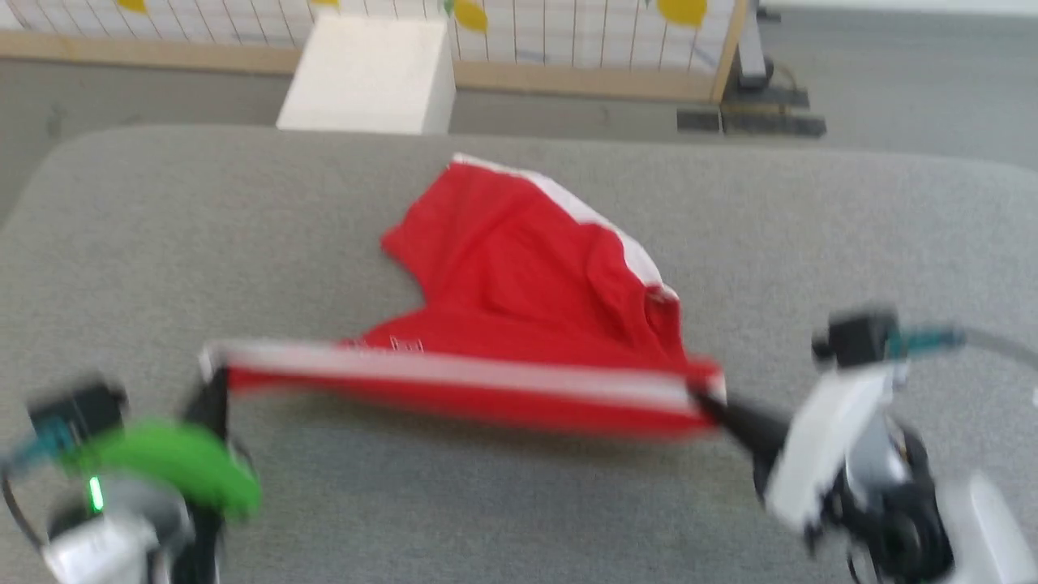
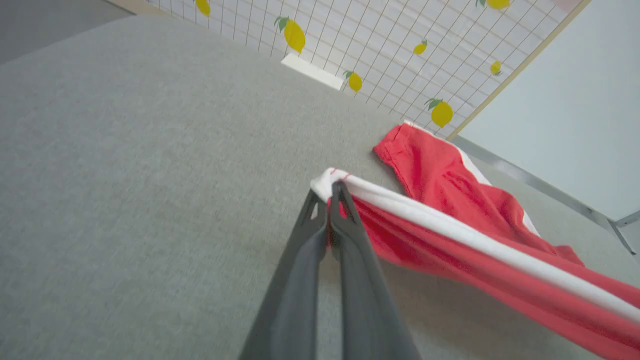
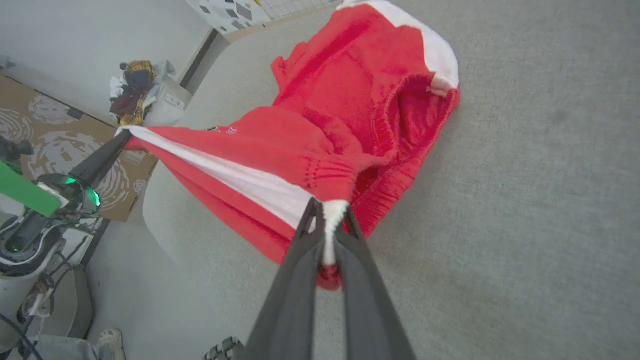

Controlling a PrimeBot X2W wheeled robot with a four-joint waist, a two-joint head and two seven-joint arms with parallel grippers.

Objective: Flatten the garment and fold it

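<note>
The red garment (image 1: 519, 276) with white stripes lies partly on the grey table (image 1: 486, 503), its near edge stretched taut and lifted between both grippers. My left gripper (image 1: 212, 375) is shut on the garment's left end, pinching the white striped edge (image 2: 395, 200) at its fingertips (image 2: 331, 197). My right gripper (image 1: 704, 397) is shut on the opposite end; in the right wrist view the bunched cloth (image 3: 330, 150) sits between its tips (image 3: 329, 212). The far part of the garment (image 3: 380, 75) rests crumpled on the table.
A white box (image 1: 369, 73) and a lemon-print mesh screen (image 1: 568, 32) stand beyond the table's far edge. In the right wrist view, a heap of clothes (image 3: 132, 90) lies on a box past the table, and a shoe (image 3: 111, 340) shows on the floor.
</note>
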